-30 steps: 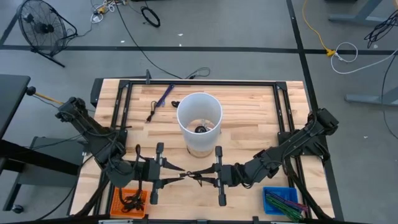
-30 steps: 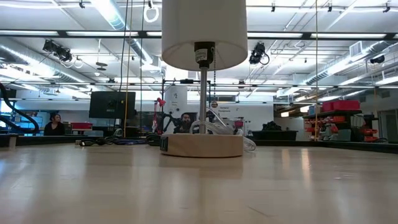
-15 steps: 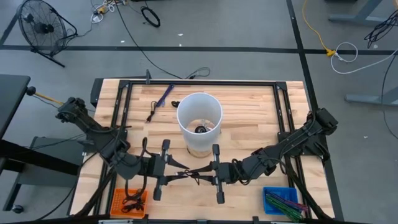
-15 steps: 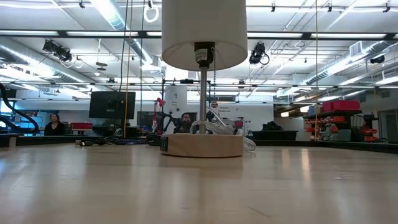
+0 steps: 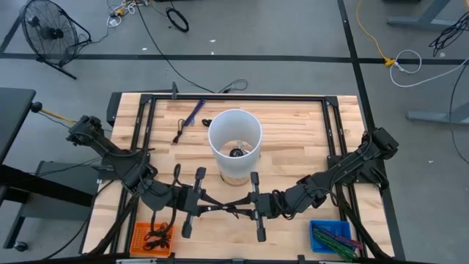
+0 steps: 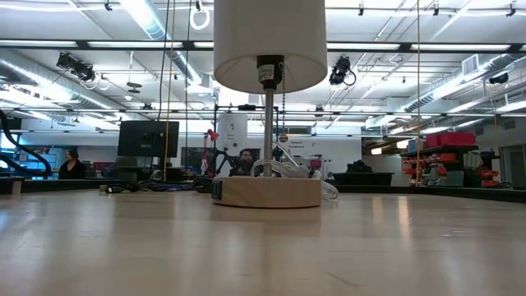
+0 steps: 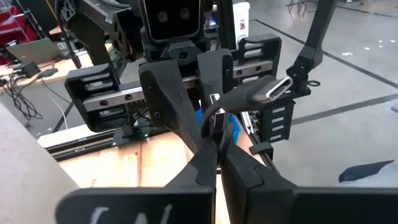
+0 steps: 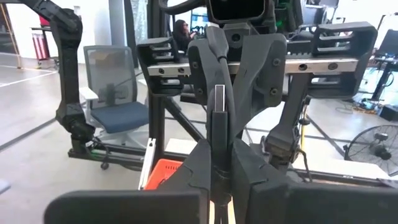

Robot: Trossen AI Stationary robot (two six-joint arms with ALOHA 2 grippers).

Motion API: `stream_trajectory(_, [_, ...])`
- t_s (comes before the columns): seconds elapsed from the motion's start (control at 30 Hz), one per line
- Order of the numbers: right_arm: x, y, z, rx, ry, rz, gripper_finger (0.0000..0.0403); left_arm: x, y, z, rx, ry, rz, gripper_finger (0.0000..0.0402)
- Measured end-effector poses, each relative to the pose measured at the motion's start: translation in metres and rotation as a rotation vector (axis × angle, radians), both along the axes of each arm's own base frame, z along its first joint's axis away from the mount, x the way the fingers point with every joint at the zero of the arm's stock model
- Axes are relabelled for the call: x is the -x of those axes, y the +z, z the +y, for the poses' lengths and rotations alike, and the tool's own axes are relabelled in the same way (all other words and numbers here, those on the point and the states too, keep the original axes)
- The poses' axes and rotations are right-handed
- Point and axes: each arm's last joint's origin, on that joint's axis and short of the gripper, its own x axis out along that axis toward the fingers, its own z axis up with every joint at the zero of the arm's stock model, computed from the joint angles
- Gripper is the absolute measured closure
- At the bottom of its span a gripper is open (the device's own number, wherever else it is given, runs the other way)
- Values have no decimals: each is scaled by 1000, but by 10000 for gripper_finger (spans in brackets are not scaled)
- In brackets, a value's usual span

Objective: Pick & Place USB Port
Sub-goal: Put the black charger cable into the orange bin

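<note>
USB cable (image 5: 223, 207) pinched between left gripper (image 5: 204, 207), now nearer lamp (image 5: 234, 139), and right gripper (image 5: 246, 208).

Grey floor (image 5: 293, 44) with a black fan (image 5: 45, 33), loose cables, and a blue chair (image 8: 121, 106).

Left gripper (image 5: 213, 207) and right gripper (image 5: 239, 209) facing tip to tip, jaws clamped shut

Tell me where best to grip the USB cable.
On the cable, grip the black housing behind the silver tip, jaws across its flat faces, from the cord end, leaving the tip free. The right gripper holds it so; the left gripper pinches the cord.
</note>
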Motion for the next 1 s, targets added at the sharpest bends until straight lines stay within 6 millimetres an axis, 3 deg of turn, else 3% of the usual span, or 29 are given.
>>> stream_trajectory(0.13, [0, -1, 0, -3, 1, 6, 377, 0, -2, -3, -2, 6, 8, 396])
stream_trajectory(0.4, [0, -3, 0, -15, 14, 36, 263, 8, -7, -12, -30, 29, 39, 396])
stream_trajectory(0.53, [0, -7, 0, -28, 11, 70, 230, 22, -13, -20, -30, 52, 97, 396])
stream_trajectory(0.73, [1, -12, -1, -43, -3, 129, 220, 48, -25, -38, 14, 53, 210, 396])
stream_trajectory(1.0, [2, -20, -2, -52, -13, 200, 241, 99, -48, -57, 182, 78, 485, 396])
